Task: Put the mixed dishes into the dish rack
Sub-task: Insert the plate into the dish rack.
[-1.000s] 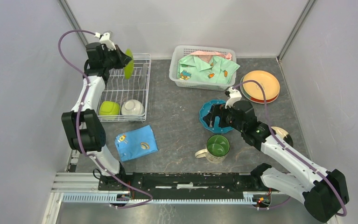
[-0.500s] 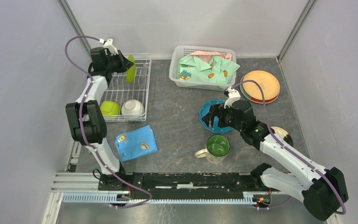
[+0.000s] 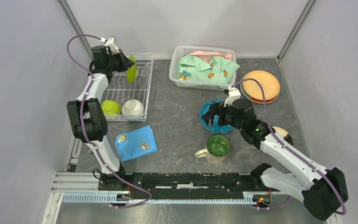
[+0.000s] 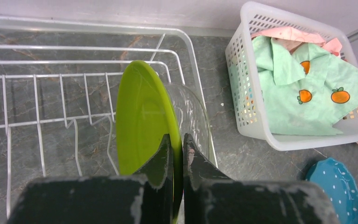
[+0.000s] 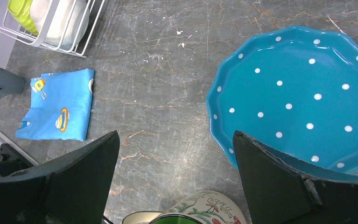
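Note:
My left gripper (image 3: 123, 63) (image 4: 177, 145) is shut on the near rim of the lime-green plate (image 3: 131, 70) (image 4: 142, 112), holding it on edge over the far end of the white wire dish rack (image 3: 142, 91) (image 4: 37, 77). A clear glass dish (image 4: 193, 116) stands right behind it. A lime bowl (image 3: 109, 108) and a white bowl (image 3: 132, 108) sit in the rack's near end. My right gripper (image 3: 213, 117) (image 5: 177, 154) hangs open over the left rim of the blue dotted plate (image 3: 205, 113) (image 5: 303, 88), holding nothing. The green-lined mug (image 3: 217, 147) (image 5: 205, 212) stands just in front of it.
Orange and red plates (image 3: 260, 85) are stacked at the far right. A white latticed basket with green clothing (image 3: 205, 65) (image 4: 303, 79) stands at the back. A folded blue cloth (image 3: 136, 143) (image 5: 58, 105) lies in front of the rack. Grey walls close three sides.
My left gripper has carried the lime-green plate slightly lower and further over the rack's far end. The right arm has hardly moved.

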